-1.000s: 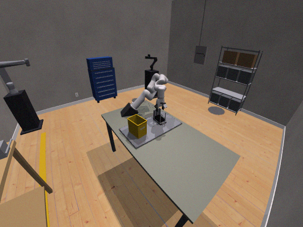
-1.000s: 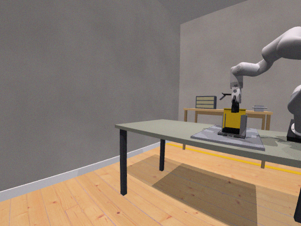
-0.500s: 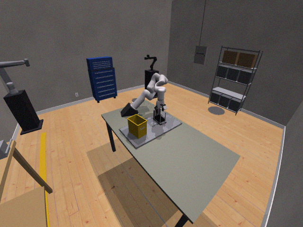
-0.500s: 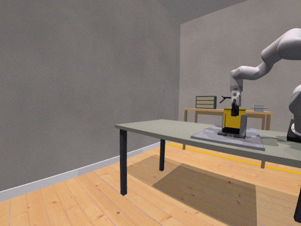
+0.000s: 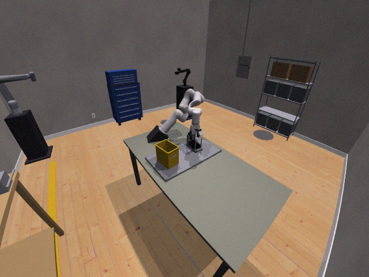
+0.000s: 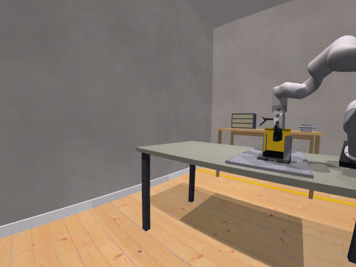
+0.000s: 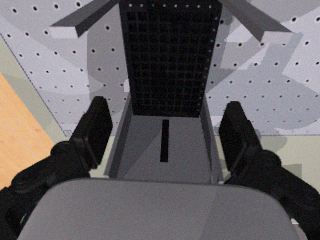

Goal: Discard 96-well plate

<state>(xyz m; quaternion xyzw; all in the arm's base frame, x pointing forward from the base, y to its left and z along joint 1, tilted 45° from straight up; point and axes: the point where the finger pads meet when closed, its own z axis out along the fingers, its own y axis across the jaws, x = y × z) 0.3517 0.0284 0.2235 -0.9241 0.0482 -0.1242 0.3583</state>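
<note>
One long grey-green worktop (image 5: pixel 232 190) carries everything I am working with, and a perforated grey mat (image 5: pixel 205 156) lies across its near end by my base. On that mat the yellow plastics bin W1 (image 5: pixel 167 154) stands upright with its mouth open, just beside the stack rack K1 (image 7: pixel 116 150), a narrow grey frame with tall side walls. My arm (image 5: pixel 179 114) bends over and points straight down above the rack. Inside K1 the upper 96-well plate (image 7: pixel 170 60) shows as a dark gridded slab lying between the walls; I cannot make out the lower plate beneath it. My end effector (image 7: pixel 167 132) is spread as wide as it goes and holds nothing. Its two black fingers stand outside the rack's side walls, one on each side, near them but not touching, and they are not on the plate.
</note>
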